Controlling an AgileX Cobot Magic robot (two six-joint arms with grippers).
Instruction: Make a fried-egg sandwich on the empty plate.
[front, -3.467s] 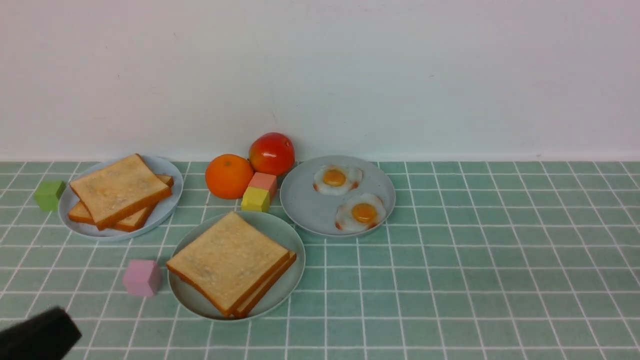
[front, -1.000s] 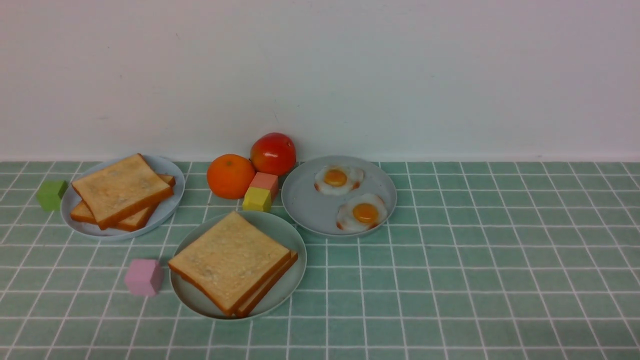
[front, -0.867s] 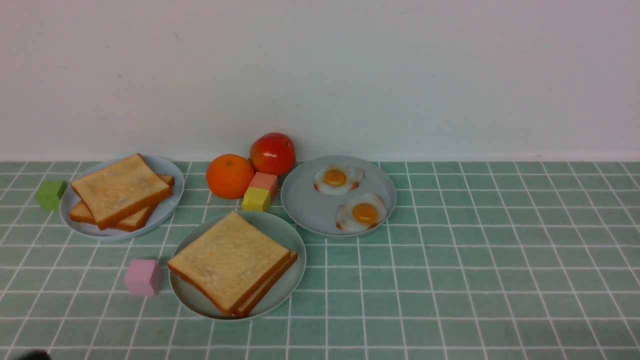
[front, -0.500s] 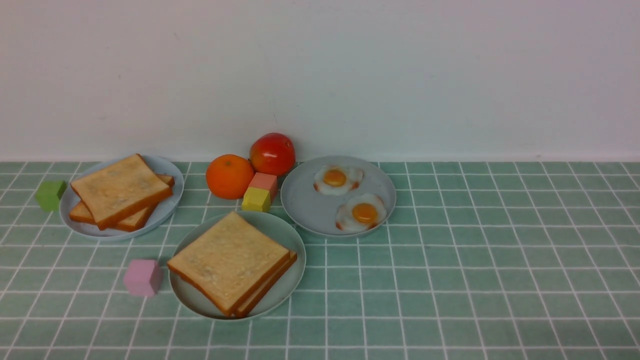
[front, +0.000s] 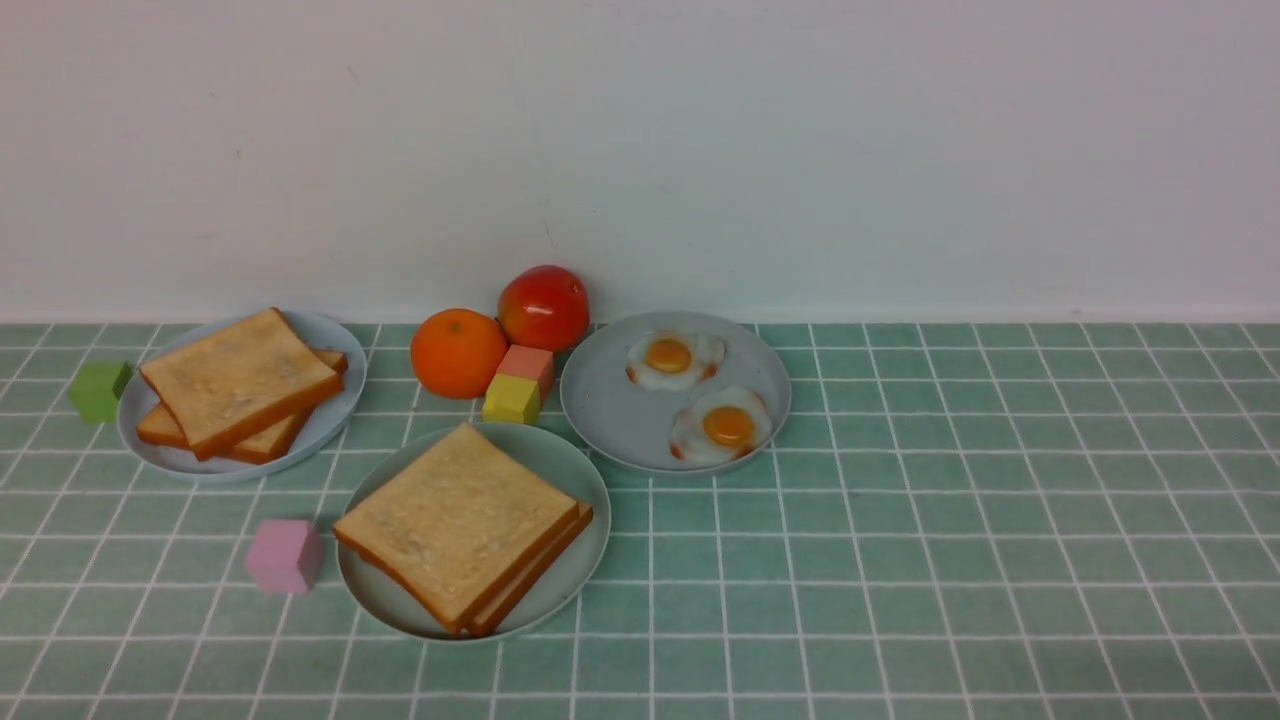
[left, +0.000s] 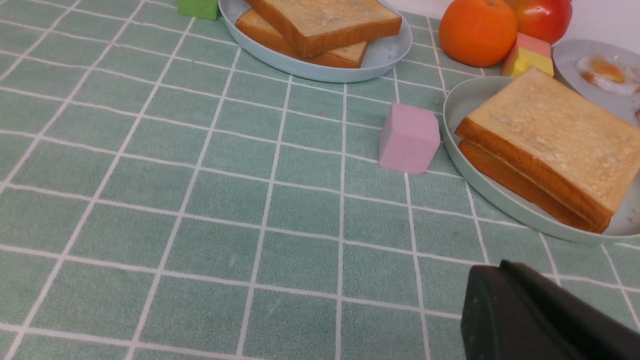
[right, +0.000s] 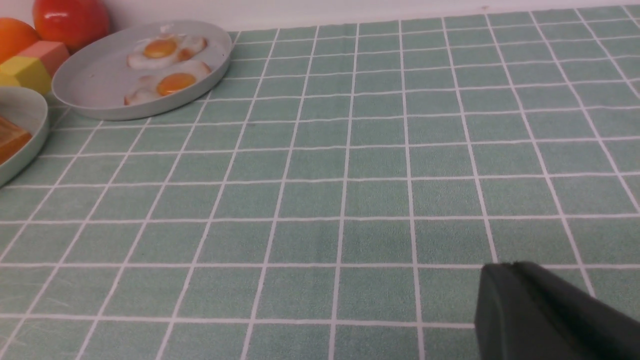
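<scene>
Mint-green plate (front: 575, 580) sits near the front middle of the green tiled desk (front: 950, 560), carrying the fried-egg sandwich (front: 462, 524): two toast slices stacked, top one skewed a little; the egg between them is hidden in every view. Pink block (front: 285, 556) just beside the plate's left rim, apart from it. Yellow block (front: 511, 399) and salmon block (front: 527, 364) close behind the plate, with an orange (front: 458, 352) and a red apple (front: 543, 307) beyond them by the wall.

Grey-blue plate at back left (front: 335, 415) holds a pile of plain toast (front: 238, 381); green block (front: 99, 390) just beside its left edge. Grey-blue plate at right (front: 615, 420) holds two fried eggs (front: 727, 424), one behind the other.

Neither arm shows in the front view. Left gripper (left: 545, 320) appears only as a dark edge in its wrist view, over bare desk near the sandwich plate (jaws clenched, empty). Right gripper (right: 550, 315) likewise a dark edge over bare tiles, well apart from the egg plate; cannot tell how its jaws stand.
</scene>
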